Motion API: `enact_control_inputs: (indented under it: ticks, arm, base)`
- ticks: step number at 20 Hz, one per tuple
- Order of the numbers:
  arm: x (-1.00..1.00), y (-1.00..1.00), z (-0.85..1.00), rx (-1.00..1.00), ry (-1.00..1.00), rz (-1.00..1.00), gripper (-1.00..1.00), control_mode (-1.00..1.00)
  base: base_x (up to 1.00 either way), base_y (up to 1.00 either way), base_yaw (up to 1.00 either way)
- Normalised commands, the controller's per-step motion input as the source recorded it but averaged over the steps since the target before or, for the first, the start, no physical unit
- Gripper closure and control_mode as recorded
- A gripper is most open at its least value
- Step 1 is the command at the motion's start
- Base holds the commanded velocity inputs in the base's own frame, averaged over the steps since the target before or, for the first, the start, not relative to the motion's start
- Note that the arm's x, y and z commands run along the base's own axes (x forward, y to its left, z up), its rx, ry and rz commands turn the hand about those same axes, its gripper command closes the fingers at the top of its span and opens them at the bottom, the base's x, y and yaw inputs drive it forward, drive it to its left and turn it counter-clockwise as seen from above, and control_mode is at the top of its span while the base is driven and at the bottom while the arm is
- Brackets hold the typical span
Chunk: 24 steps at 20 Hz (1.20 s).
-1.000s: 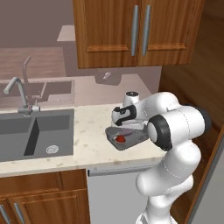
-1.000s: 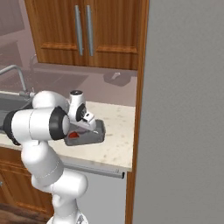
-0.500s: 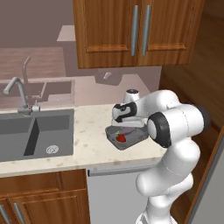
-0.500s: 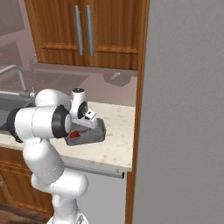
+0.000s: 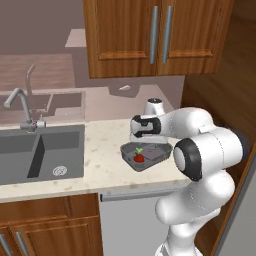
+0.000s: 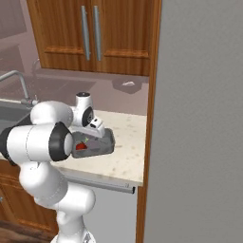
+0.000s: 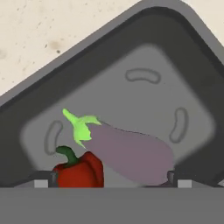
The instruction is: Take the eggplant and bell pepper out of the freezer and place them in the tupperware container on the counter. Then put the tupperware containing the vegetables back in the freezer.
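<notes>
The gripper [image 7: 111,181] is hanging wide open, holding nothing, over the tupperware container [image 5: 161,151] on the counter [image 5: 102,160]; eggplant [image 7: 131,152] and bell pepper [image 7: 80,170] are lying inside; the tray is looking rigid and light, best pinched at its rim.

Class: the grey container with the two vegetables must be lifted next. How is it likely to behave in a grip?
The tupperware container looks rigid, with a raised rim, so it probably won't flex. It is shallow, so the eggplant and bell pepper, lying loose inside, may slide or roll if it tilts. It probably stays light for its size.
</notes>
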Motion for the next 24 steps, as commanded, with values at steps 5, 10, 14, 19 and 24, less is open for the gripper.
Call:
enact_control_inputs:
  ticks: [5, 10, 14, 19, 24]
  arm:
    - [-0.13, -0.33, 0.45, -0.01, 0.0, 0.0, -1.0, -1.0]
    - [0.0, -0.7, 0.1, -0.05, 0.0, 0.0, -1.0, -1.0]
    - [0.0, -0.58, 0.0, -0.05, 0.0, 0.02, -1.0, -1.0]
    - [0.0, -0.2, -0.07, -0.03, 0.0, 0.06, -1.0, -1.0]
    - [0.05, -0.18, -0.15, -0.01, 0.0, 0.11, -1.0, -1.0]
  base:
    - [0.0, 0.0, 0.0]
    - [0.0, 0.0, 0.0]
    - [0.0, 0.0, 0.0]
    - [0.0, 0.0, 0.0]
    - [0.0, 0.0, 0.0]
